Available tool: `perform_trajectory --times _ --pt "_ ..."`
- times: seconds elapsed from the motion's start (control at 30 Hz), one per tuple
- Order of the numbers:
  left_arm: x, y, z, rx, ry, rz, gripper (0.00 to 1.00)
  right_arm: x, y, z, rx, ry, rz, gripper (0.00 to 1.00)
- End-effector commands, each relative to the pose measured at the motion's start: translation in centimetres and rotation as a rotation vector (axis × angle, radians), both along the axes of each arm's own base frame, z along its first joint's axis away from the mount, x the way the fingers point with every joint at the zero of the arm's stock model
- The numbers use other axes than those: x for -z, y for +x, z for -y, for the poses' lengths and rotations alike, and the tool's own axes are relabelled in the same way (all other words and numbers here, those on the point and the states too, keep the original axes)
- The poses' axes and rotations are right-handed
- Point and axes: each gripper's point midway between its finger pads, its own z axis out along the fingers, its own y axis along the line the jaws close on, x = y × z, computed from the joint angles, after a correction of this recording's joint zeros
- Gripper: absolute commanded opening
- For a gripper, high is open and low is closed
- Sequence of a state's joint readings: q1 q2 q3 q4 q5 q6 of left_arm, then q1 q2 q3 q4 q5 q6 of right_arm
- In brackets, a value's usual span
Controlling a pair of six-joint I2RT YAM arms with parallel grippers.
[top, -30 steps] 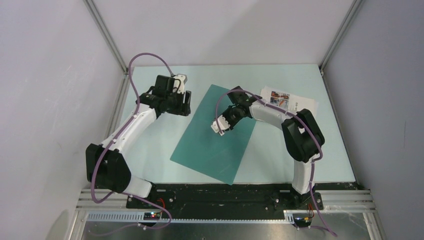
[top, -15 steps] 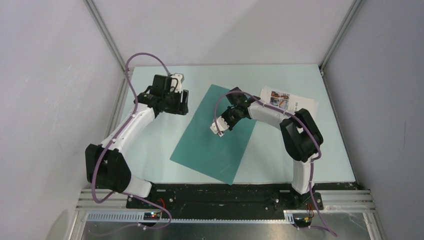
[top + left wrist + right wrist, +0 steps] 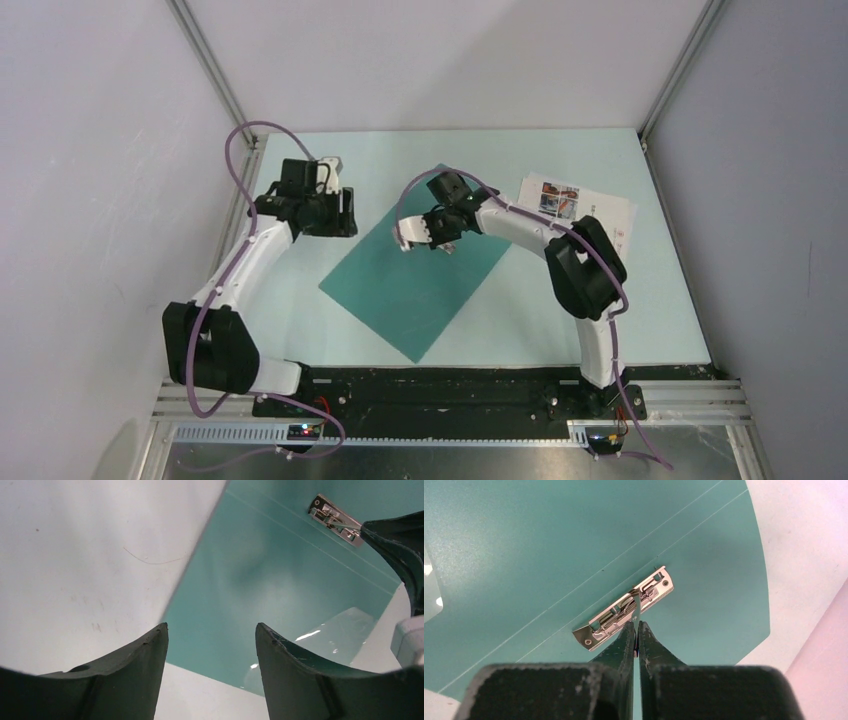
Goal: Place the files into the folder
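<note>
The folder (image 3: 410, 300) lies flat and skewed on the desk (image 3: 520, 320), mid-desk and a bit toward the left edge, one corner pointing at the near edge and one at the far edge. Its metal clip (image 3: 624, 610) sits on the teal inner face beside the fold line, toward the far end. My right tool (image 3: 636, 627) is clenched on that metal clip, fingers pinched together on the thin raised lever. My left tool (image 3: 211, 630) is released, fingers spread with nothing between them, hanging over the folder's left edge where teal meets bare desk; it isn't touching. The files (image 3: 575, 205) lie flat near the far right corner, apart from the folder, brochure page (image 3: 560, 198) with colour photos on top. I can't make out the second sheet separately.
</note>
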State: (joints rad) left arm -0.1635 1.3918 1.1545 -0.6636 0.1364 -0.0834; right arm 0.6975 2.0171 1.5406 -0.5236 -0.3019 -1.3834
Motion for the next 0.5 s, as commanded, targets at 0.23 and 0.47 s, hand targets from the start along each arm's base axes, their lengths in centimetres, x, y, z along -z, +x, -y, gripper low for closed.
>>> perform_trajectory --times 0.23,0.47 --pt "-0.7 -0.6 0.7 0.015 -0.082 0.002 0.69 -2.7 -1.3 -0.1 0.562 -0.019 -0.220 0.00" --pt "2.2 -1.7 1.6 0.027 -0.128 -0.102 0.69 -1.4 -5.0 0.8 0.628 -0.075 -0.320 0.00"
